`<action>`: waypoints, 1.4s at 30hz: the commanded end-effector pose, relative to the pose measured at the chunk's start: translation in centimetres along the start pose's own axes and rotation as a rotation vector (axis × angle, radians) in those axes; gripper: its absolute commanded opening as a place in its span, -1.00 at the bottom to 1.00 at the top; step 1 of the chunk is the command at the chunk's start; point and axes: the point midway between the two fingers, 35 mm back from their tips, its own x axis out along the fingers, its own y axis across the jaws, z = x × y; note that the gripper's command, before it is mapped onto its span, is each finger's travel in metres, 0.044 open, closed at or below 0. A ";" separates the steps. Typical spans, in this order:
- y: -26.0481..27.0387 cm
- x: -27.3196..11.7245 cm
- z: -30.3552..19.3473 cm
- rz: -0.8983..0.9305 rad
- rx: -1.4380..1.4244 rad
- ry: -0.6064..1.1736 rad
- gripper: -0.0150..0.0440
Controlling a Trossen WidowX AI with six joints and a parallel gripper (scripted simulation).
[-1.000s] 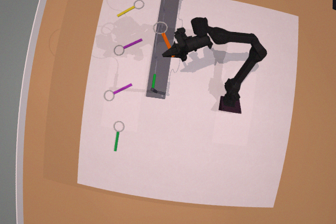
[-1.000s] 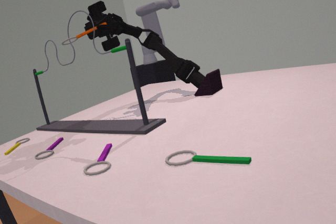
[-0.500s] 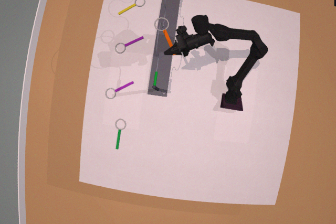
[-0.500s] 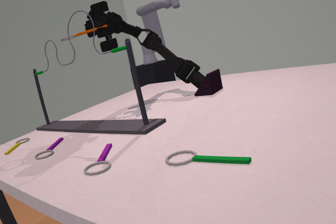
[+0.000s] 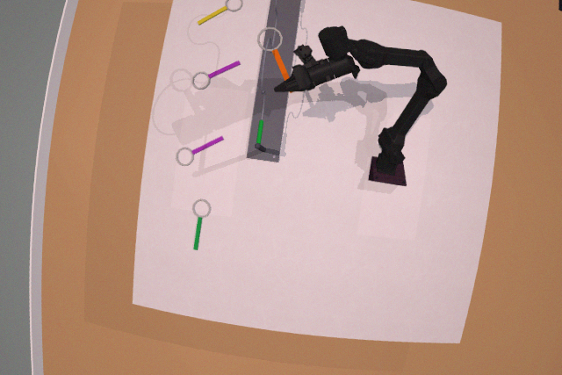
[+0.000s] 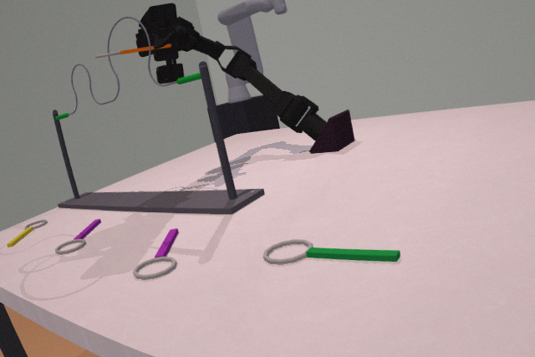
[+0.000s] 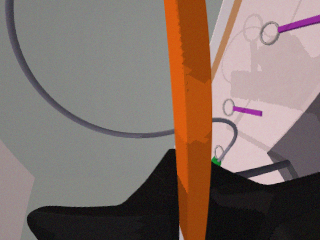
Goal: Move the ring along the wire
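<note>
In the top view, four ring wands point(image 5: 197, 233) point(image 6: 353, 254) lie on the table point(image 5: 317, 248) point(image 6: 389, 301), left of the wire stand's base point(image 5: 268, 134) point(image 6: 172, 201); the arm's base point(image 5: 372, 176) point(image 6: 341, 132) stands right of it
</note>
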 end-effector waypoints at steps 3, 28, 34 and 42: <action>-0.1 -0.1 0.2 -0.033 -0.073 -0.014 -1.00; -1.5 -0.1 0.5 -0.197 -0.369 -0.051 -1.00; -1.8 -0.1 0.6 -0.237 -0.440 -0.060 -1.00; -2.2 -0.1 0.8 -0.289 -0.534 -0.072 -1.00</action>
